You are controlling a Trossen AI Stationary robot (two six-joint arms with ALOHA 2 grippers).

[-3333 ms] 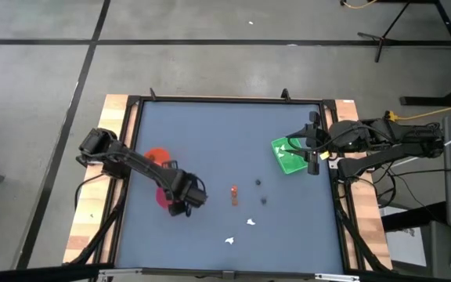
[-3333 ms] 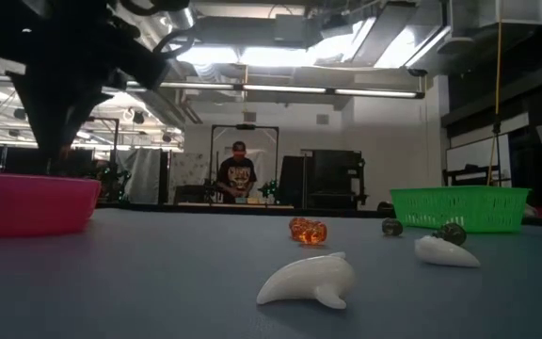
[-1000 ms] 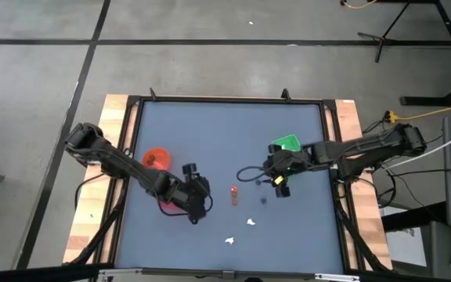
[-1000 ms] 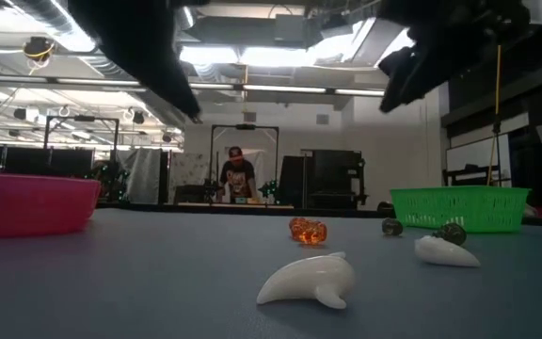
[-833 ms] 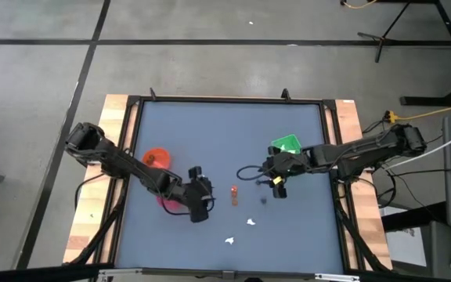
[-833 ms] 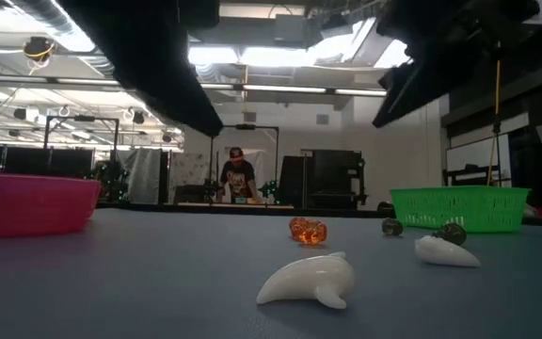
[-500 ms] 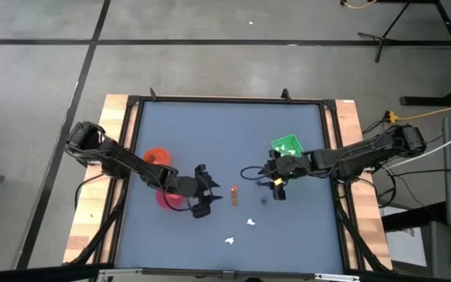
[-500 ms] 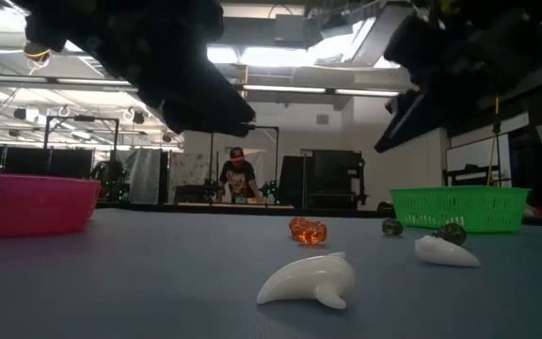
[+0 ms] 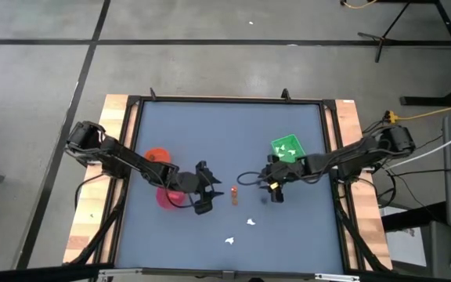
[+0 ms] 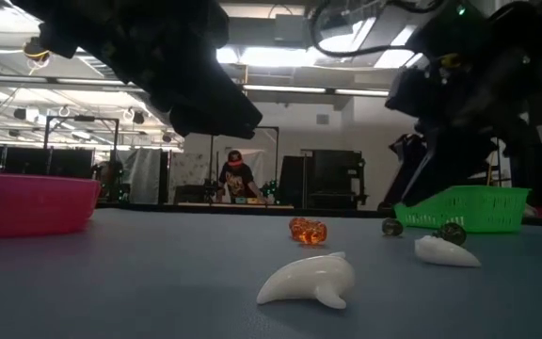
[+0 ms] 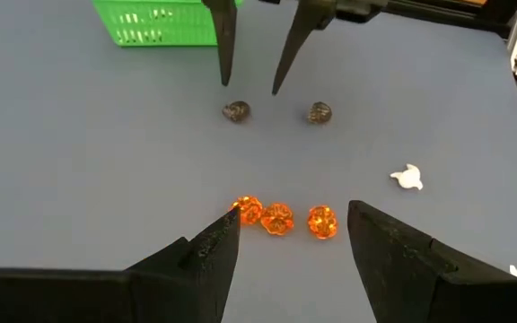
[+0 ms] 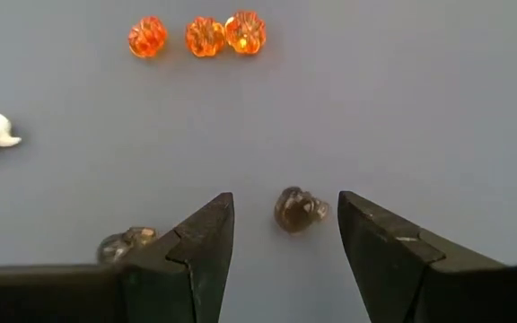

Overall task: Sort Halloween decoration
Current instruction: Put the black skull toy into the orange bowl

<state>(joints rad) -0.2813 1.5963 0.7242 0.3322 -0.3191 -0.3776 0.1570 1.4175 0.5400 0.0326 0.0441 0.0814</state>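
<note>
On the tabletop (image 9: 210, 133), the spread right claw (image 12: 276, 235) straddles one dark piece (image 12: 298, 210). The left claw (image 11: 285, 235), also spread, faces three orange pieces (image 11: 278, 218) just ahead of its fingertips.

Even overhead lighting, ceiling strip lights (image 10: 280, 55) glaring in low view, arms silhouetted, soft shadows cast on surface (image 9: 210, 133)

A robotics lab: bare concrete floor (image 9: 210, 70), ceiling strip lights (image 10: 290, 91), equipment racks (image 10: 332, 179) behind the table (image 10: 158, 273)
</note>
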